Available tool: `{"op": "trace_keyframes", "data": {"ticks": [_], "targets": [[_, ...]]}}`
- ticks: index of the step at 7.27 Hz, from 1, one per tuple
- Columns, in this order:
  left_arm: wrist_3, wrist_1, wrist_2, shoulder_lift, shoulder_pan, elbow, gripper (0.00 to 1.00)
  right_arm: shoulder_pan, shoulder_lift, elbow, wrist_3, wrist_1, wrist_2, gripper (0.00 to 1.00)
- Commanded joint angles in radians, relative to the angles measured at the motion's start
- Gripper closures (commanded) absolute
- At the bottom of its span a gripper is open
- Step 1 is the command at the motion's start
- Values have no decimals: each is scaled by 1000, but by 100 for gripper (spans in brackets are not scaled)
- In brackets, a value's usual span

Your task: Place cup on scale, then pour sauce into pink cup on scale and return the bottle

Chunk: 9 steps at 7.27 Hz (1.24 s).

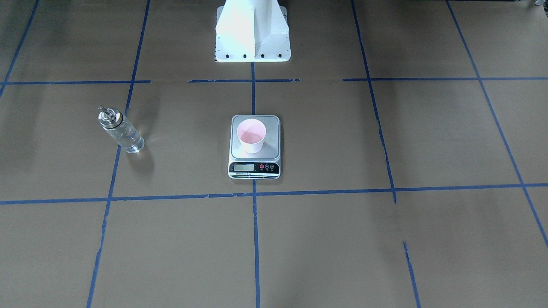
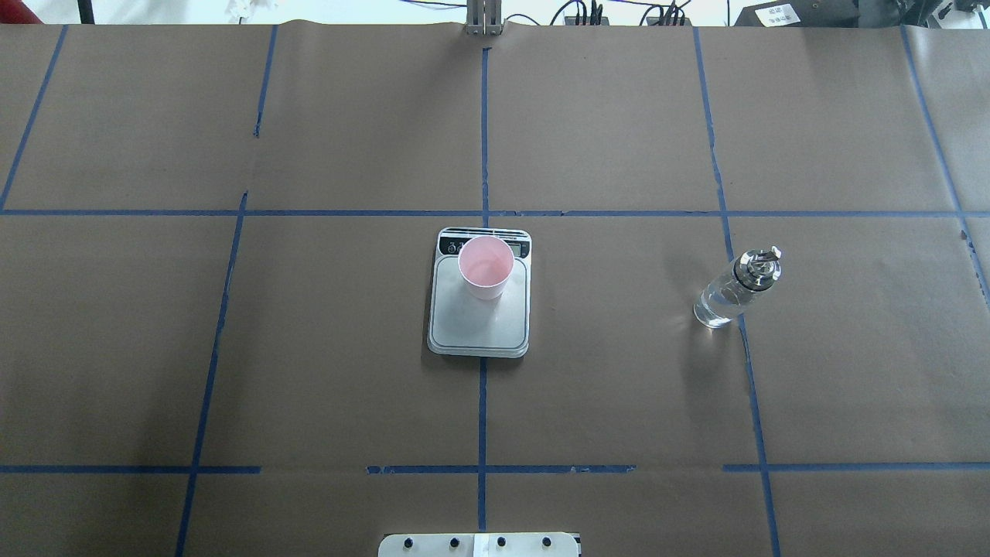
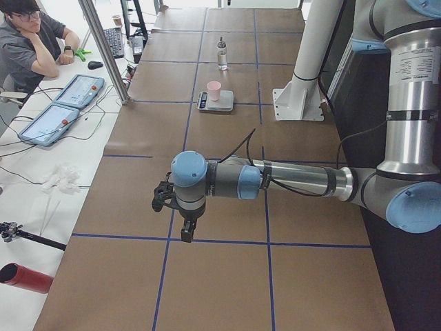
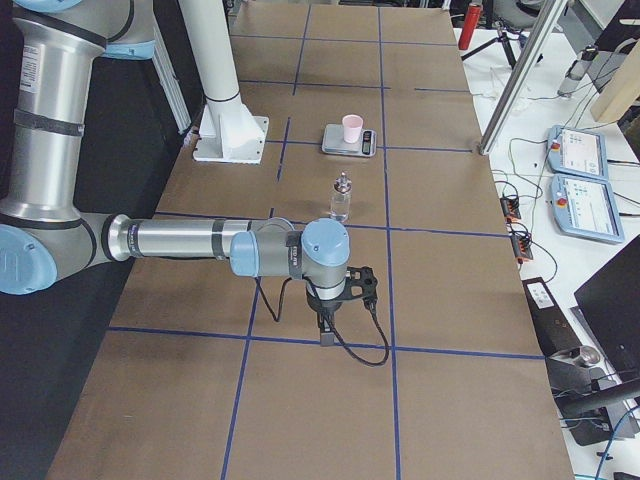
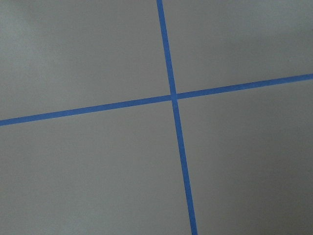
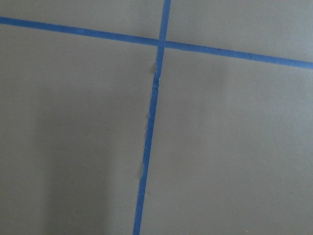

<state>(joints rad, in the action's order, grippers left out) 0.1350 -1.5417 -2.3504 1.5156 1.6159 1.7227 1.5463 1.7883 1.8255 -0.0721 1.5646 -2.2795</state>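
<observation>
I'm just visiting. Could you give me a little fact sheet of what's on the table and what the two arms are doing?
Cup: pink, upright on the scale, toward its display end
Cup contents: cannot tell
Scale: flat, middle of the table
Bottle: upright, clear liquid inside, on the robot's right, apart from the scale
Left gripper: over bare table, far from the scale; open or shut unclear
Right gripper: same, at the opposite end

Pink cup (image 1: 251, 135) upright on the scale (image 1: 272, 146); clear bottle (image 1: 122, 132) stands well apart.
</observation>
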Motion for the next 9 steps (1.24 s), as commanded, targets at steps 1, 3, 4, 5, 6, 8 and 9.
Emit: {"op": "trace_keyframes", "data": {"ticks": [1,3,4,5,6,8,9], "targets": [[0,0,-1,0,1,0,0,0,-1,0,0,0,0,0],[0,-2,-1,0,-1,2,0,-2,-1,-2,3,-29,0,0],[0,-2,-1,0,1,2,0,-2,0,-8,3,-53,-2,0],[0,-2,-1,0,1,2,0,-2,0,-8,3,-54,-2,0],[0,0,-1,0,1,2,0,-2,0,-8,3,-54,-2,0],[-2,0,-1,0,1,2,0,-2,0,-8,3,-54,-3,0],[-2,0,-1,0,1,2,0,-2,0,-8,2,-54,-2,0]]}}
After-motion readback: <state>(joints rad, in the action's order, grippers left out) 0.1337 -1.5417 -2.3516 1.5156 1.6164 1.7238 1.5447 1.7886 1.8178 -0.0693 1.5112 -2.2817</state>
